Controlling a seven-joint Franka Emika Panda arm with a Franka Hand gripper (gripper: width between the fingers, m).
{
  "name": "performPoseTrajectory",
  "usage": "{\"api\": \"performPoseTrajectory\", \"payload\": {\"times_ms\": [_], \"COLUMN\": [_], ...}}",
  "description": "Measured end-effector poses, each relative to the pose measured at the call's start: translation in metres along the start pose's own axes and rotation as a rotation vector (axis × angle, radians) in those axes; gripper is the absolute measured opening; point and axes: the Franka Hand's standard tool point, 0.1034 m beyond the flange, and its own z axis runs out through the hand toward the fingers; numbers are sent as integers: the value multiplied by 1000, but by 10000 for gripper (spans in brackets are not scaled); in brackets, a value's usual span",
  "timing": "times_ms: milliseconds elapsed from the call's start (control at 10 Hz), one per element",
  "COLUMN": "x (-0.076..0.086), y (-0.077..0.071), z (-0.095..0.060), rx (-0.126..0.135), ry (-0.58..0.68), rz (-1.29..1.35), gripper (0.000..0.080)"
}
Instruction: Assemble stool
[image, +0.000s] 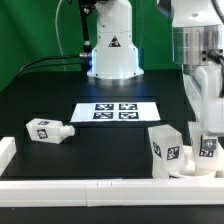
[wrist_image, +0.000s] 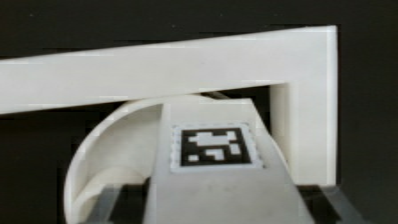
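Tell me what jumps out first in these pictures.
The claw at the exterior view's right grips a tagged leg by the round seat, in the corner of the white rails. A second leg stands upright beside it; a third leg lies on its side at the exterior view's left.

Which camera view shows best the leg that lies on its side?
The exterior view: the lying leg shows whole at the exterior view's left, its tag visible. The wrist view does not show it, only another tagged leg by the rail corner.
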Motion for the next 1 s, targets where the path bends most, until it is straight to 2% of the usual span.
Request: {"api": "performPoseTrajectory", "payload": {"times_ms": [100,200,300,400,600,700,1000], "x": [0,-1,-4,-6,-11,-11,-10], "y": [0,3,5,5,14,13,13], "z": [0,0,-3,-9,-25,-31,-29], "rx": [0,-18,-40,-34,-52,-44,-42], "ry": [0,0,-7,-14,-31,-36,-40], "rz": [-11,-77,-130,-162,-434,-606,-775], "gripper": [334,560,560,633,645,649,649]}}
